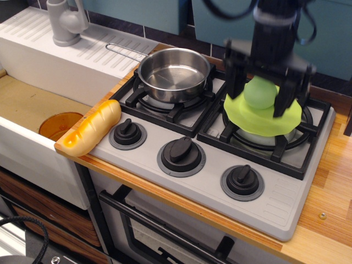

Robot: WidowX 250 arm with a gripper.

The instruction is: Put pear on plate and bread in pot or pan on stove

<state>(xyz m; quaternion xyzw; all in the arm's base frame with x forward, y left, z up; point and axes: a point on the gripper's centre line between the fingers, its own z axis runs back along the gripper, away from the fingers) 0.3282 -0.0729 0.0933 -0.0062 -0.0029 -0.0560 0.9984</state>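
Observation:
The light-green pear (pixel 259 92) rests on the lime-green plate (pixel 264 122), which lies over the right burner of the grey stove (pixel 209 181). My gripper (pixel 258 103) hangs straight over the plate, blurred, its two black fingers spread wide on either side of the pear with a gap on each side. The bread (pixel 92 128), a tan baguette, lies at the stove's front left corner, partly over the counter edge. The steel pan (pixel 174 75) stands empty on the left burner, its wire handle pointing back left.
An orange round dish (pixel 59 125) lies in the sink basin at the left. A grey faucet (pixel 66 22) stands on the white drainboard. Three black knobs (pixel 181 153) line the stove front. Wooden counter (pixel 335 181) lies at the right.

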